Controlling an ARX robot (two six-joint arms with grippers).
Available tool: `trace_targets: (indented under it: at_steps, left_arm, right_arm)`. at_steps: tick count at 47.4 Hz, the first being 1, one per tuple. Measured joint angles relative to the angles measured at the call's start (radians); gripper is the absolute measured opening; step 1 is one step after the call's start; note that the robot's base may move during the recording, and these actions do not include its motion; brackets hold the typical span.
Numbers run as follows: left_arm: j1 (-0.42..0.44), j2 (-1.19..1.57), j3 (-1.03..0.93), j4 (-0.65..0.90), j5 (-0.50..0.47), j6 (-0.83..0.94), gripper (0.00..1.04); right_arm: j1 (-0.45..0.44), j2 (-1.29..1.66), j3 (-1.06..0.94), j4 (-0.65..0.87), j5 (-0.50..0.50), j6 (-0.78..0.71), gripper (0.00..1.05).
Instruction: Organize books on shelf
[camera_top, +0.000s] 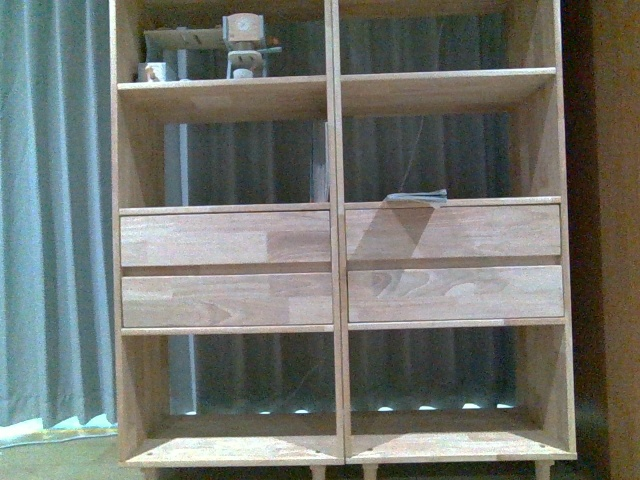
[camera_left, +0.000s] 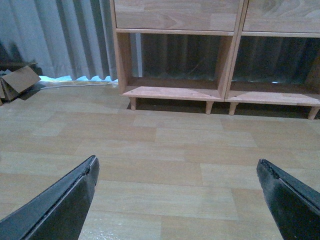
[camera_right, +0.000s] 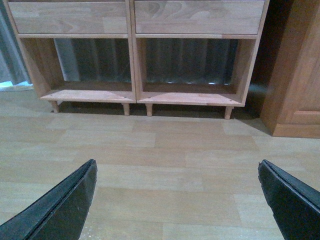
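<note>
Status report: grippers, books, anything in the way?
Left gripper and right gripper open, empty. Book lying flat on shelf, middle-right compartment. No obstacle seen before it.

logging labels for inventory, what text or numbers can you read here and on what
No text is readable.
On the thin pale book lying flat in the light wooden shelving unit: edge-on, no lettering shows.
On the small pale item on its top left shelf: too blurred.

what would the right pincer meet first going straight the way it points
Probably the bare floor in front of the shelf; nothing lies nearer the open right pincer. If aimed flatter, the shelf's bottom board, but depth is unclear.
</note>
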Motion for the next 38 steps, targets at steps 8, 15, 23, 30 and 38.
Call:
trace_targets:
  at_steps: [8, 15, 23, 30, 38]
  left_arm:
    - [0.0, 0.0, 0.0, 0.0, 0.0, 0.0, 0.97]
    - [0.0, 0.0, 0.0, 0.0, 0.0, 0.0, 0.97]
    - [0.0, 0.0, 0.0, 0.0, 0.0, 0.0, 0.97]
    - [0.0, 0.0, 0.0, 0.0, 0.0, 0.0, 0.97]
    - [0.0, 0.0, 0.0, 0.0, 0.0, 0.0, 0.97]
  right_arm:
    - [0.0, 0.0, 0.0, 0.0, 0.0, 0.0, 0.98]
    - [0.0, 0.0, 0.0, 0.0, 0.001, 0.0, 0.98]
    - [0.0, 0.0, 0.0, 0.0, 0.0, 0.0, 0.98]
    - [0.0, 0.0, 0.0, 0.0, 0.001, 0.0, 0.98]
    - [0.0, 0.0, 0.0, 0.0, 0.001, 0.0, 0.98]
